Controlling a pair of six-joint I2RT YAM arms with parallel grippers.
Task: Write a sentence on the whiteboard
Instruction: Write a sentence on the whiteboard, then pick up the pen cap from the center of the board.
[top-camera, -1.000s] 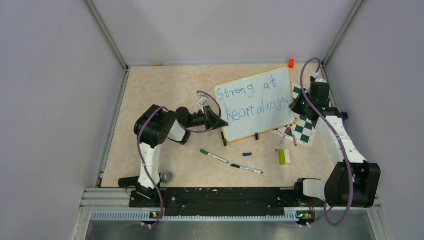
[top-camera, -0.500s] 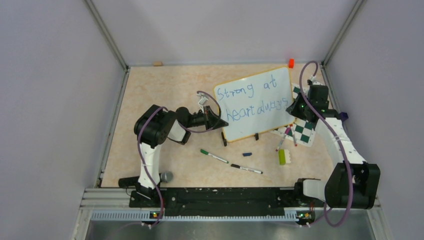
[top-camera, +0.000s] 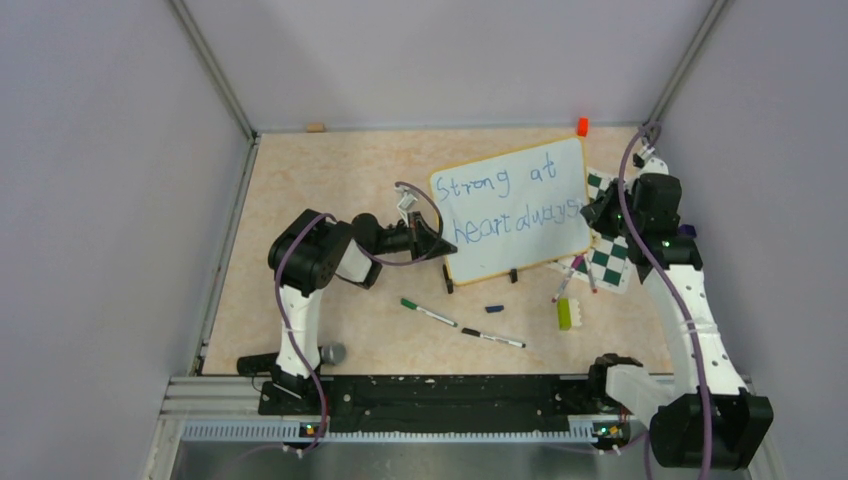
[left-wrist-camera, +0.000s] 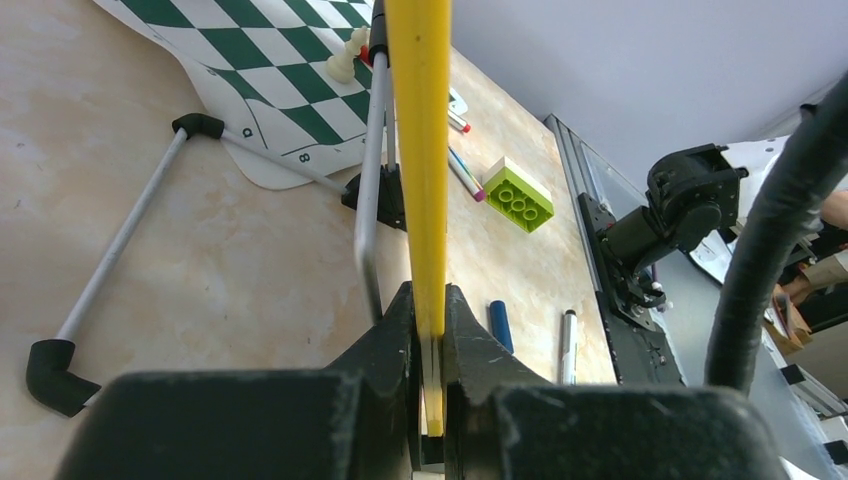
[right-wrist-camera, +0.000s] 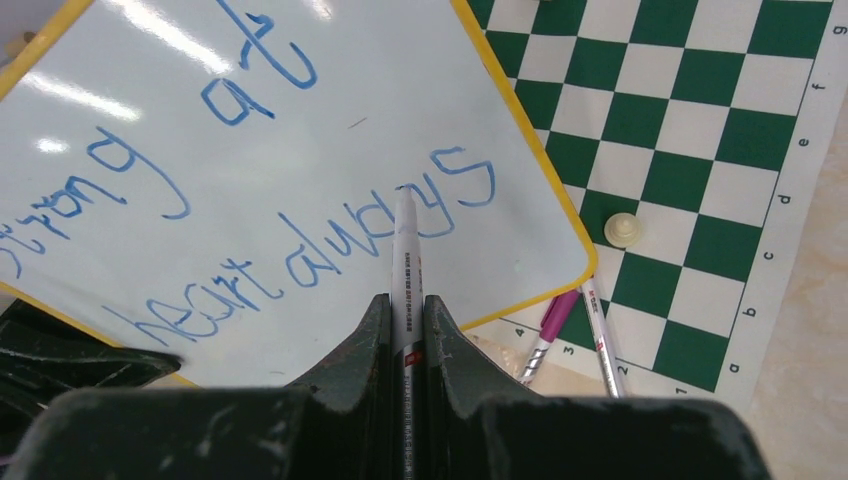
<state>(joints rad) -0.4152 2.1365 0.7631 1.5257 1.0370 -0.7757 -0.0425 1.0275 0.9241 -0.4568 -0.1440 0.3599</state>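
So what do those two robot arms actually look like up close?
They match: the left arm and right arm are white tubes joined by fat black round joints, each trailed by a thin purple cable. The left tool and right tool are matte black, scuffed, with two flat fingers. Both arms are bolted to one black rail.

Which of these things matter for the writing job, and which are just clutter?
In use: whiteboard, sentence, marker in the right gripper, left gripper clamping the board's rim.
Clutter: chessboard, green brick, green-capped pen, black-capped pen, blue cap, orange block.
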